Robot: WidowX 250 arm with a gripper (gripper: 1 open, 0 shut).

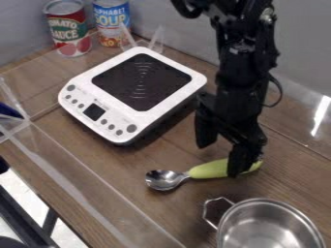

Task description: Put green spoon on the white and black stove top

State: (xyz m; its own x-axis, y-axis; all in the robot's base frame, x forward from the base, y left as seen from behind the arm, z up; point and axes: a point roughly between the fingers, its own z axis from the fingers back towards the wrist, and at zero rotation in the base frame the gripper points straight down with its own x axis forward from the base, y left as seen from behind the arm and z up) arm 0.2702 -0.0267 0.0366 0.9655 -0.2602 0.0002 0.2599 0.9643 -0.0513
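The green spoon (196, 173) lies on the wooden table in front of the stove, its silver bowl (163, 179) to the left and its lime-green handle running right. My black gripper (223, 153) hangs open straight over the handle, one finger behind it and the other finger (241, 161) covering its right end. Nothing is held. The white and black stove top (134, 92) sits flat at the left centre, its black cooking surface bare and its button panel facing front left.
A steel pot (265, 228) stands at the front right, close to the spoon. Two cans (68, 26) stand at the back left behind the stove. A clear plastic barrier (39, 160) runs along the table's left and front edges.
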